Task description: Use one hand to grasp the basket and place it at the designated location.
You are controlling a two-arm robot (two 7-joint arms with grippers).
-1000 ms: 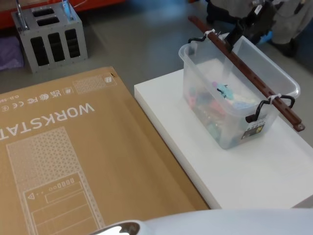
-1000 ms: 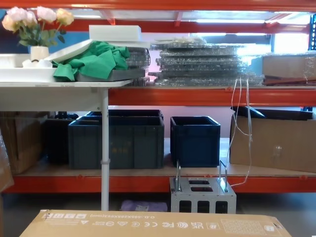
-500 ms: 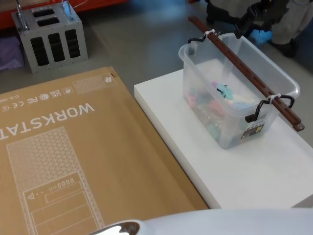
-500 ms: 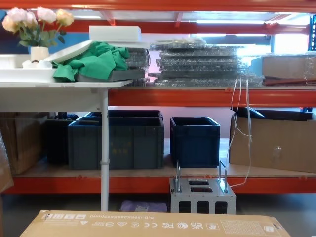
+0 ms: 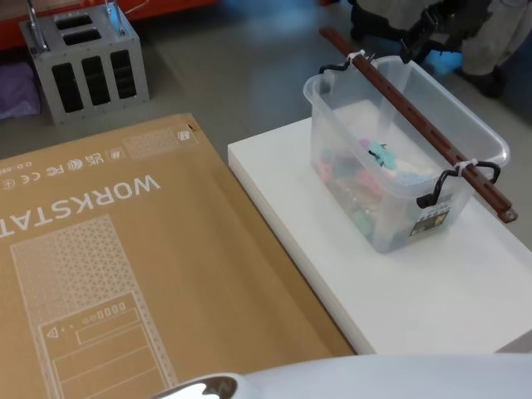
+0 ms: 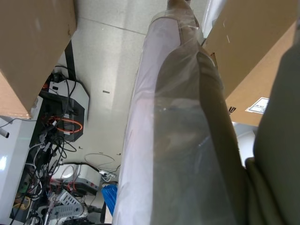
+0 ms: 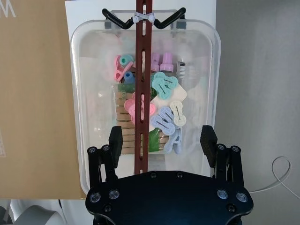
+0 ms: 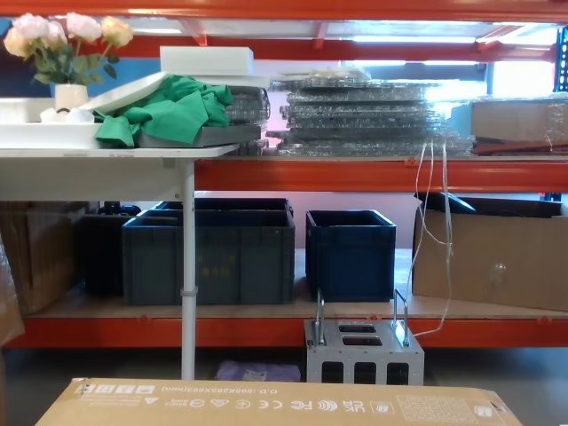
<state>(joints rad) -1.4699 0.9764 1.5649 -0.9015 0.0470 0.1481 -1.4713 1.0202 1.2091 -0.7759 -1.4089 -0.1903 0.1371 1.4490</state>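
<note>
Our right end effector [image 7: 162,140] has lifted off toward twelve o'clock, wide open and empty above the basket [image 7: 93,84] handle [image 7: 142,84]; basket released.

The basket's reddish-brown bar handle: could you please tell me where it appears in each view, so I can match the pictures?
Head view: the bar handle runs diagonally across the top of the basket, upper right.
Right wrist view: the bar handle runs vertically down the centre, between the open fingers of the right gripper.
Left wrist view: not in it.
Chest view: not in it.
Shared landmark: the white platform under the basket.
</note>
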